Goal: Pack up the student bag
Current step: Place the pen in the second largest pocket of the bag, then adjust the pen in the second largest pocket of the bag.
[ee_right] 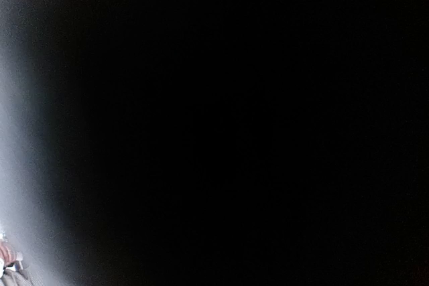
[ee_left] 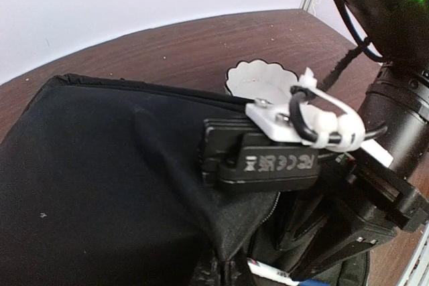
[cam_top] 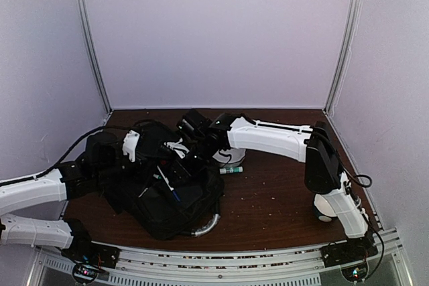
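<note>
A brown table (cam_top: 281,192) stood between pale walls (cam_top: 221,31). The black bag (cam_top: 161,199) lay left of centre on it, mouth open. The left gripper (cam_top: 142,151) was fully closed at the bag's upper left edge, perhaps pinching fabric. The right gripper (cam_top: 190,160) reached into the mouth, and I could not tell how far apart its hidden fingers were. Just right of the bag lay a white cup (cam_top: 234,157) and a marker (cam_top: 231,170).

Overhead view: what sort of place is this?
Probably a robot test booth: plain white walls and metal posts close in a brown table, where two white arms work over a black backpack.
</note>
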Controlling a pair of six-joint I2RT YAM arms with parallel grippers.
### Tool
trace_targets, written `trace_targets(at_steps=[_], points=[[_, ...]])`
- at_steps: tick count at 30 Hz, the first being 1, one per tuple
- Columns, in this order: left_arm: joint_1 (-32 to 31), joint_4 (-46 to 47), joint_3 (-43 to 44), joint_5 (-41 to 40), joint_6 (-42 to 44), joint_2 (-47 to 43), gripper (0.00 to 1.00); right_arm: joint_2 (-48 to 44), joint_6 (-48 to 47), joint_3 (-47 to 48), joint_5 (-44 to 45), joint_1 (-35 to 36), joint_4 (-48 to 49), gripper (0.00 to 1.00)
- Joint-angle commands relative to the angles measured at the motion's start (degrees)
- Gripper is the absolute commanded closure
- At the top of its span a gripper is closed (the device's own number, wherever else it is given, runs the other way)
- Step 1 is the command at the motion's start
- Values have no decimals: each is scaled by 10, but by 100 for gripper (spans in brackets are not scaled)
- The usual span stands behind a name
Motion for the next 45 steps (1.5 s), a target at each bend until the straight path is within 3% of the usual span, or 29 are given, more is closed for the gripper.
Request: trace_targets(at_steps=[1, 11, 17, 24, 45], points=[[-1, 99, 17, 14, 3, -30, 100, -79, -23, -81, -37, -14, 16, 70], [-1, 73, 6, -7, 8, -55, 100, -187, -330, -228, 24, 4, -37, 70], [-1, 59, -2, -18, 8, -67, 100, -257, -477, -322, 170, 75, 32, 66], [-1, 68, -1, -16, 5, -58, 100, -259, -483, -346, 287, 137, 123, 66], [-1, 75, 4, -6, 7, -38, 100, -182, -483, -305, 306, 152, 161, 64]])
